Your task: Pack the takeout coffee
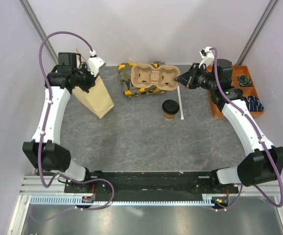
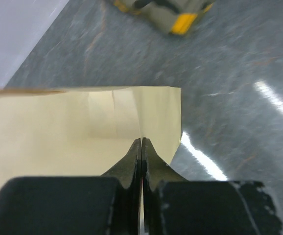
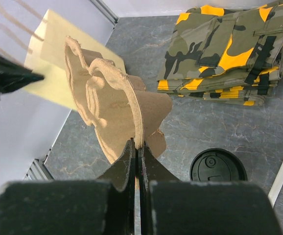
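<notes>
While the takeout coffee (image 1: 170, 108) is standing upright on the grey surface (image 1: 131, 142) with its black lid on, neither arm is touching it, and both claws are working on the packaging instead.

Just beyond the cup, the right claw (image 3: 137, 144) is clenching one edge of the pulp tray (image 1: 153, 78) and holding it lifted and tilted, off the surface. The likely reason is that the tray is being carried toward the bag or readied to take the cup (which of the two, the views are not settling). Left of the cup and a little farther back, the left claw (image 2: 141, 143) is pinching the top rim of the paper bag (image 1: 98, 98). The grip is probably steadying the leaning bag and holding its mouth open for loading.

A thin white stick (image 1: 181, 105) is lying just beside the cup on its right. An orange bin (image 1: 213, 110) of small items is sitting farther right, well apart from it. Beyond the cup, a folded camouflage garment (image 3: 229, 54) is lying beneath the raised tray. Nothing is crowding the cup itself, but with both claws occupied, one will seemingly be needing to let go before the coffee can be picked up.
</notes>
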Controlling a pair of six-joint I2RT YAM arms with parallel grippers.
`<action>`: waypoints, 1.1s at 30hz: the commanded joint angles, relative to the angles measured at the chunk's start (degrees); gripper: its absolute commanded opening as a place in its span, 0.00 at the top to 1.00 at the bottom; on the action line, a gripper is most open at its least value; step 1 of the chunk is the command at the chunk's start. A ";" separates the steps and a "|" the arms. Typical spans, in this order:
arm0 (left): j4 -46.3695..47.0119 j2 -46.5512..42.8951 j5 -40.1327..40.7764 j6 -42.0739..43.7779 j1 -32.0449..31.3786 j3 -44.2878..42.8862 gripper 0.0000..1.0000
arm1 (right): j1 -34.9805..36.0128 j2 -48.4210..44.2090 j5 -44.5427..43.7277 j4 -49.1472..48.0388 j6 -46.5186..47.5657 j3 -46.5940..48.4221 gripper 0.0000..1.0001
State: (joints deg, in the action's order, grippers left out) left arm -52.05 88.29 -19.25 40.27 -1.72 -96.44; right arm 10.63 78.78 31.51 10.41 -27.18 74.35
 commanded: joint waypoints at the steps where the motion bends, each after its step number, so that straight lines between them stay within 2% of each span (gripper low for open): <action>1: -0.43 -10.23 4.09 -19.67 -8.29 3.79 0.98 | -0.17 -1.70 0.49 -1.01 0.02 2.73 1.00; 4: 1.78 -11.39 11.84 -31.10 -14.27 5.21 0.90 | -0.17 -1.79 0.31 -0.84 0.11 2.91 1.00; 9: -1.03 -6.48 26.42 -46.47 -20.43 5.65 0.94 | -0.26 -1.79 -0.22 -0.05 0.55 3.79 1.00; 11: -0.34 -5.50 27.24 -50.71 -21.13 6.44 0.93 | -0.35 -1.79 -0.66 0.39 0.72 4.14 1.00; 18: 0.02 -2.78 32.60 -55.56 -25.44 3.64 0.91 | -0.53 -1.88 -1.36 1.27 1.43 3.61 1.00; 21: 1.33 -2.25 31.29 -56.53 -26.14 1.53 0.81 | -0.61 -1.70 -1.45 1.36 1.52 3.70 1.00; 24: 2.74 -2.68 28.93 -55.75 -26.23 -1.36 0.64 | -0.61 -1.61 -1.45 1.71 1.69 4.40 1.00; 25: 3.01 -2.77 28.39 -55.22 -26.23 -2.42 0.47 | -0.70 -1.44 -1.54 1.89 2.04 4.58 1.00; 28: 3.18 -4.17 26.46 -53.28 -26.15 -6.73 0.31 | -0.70 -1.26 -2.06 2.68 2.22 5.46 1.00; 33: 6.86 -10.58 23.21 -50.56 -23.52 -10.78 0.25 | -0.61 -3.63 -4.08 3.65 0.46 7.65 1.00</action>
State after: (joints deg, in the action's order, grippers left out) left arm -50.43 84.79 7.09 -12.67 -27.44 -103.11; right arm 10.22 78.59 29.45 14.76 -25.71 77.89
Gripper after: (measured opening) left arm 0.748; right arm 0.018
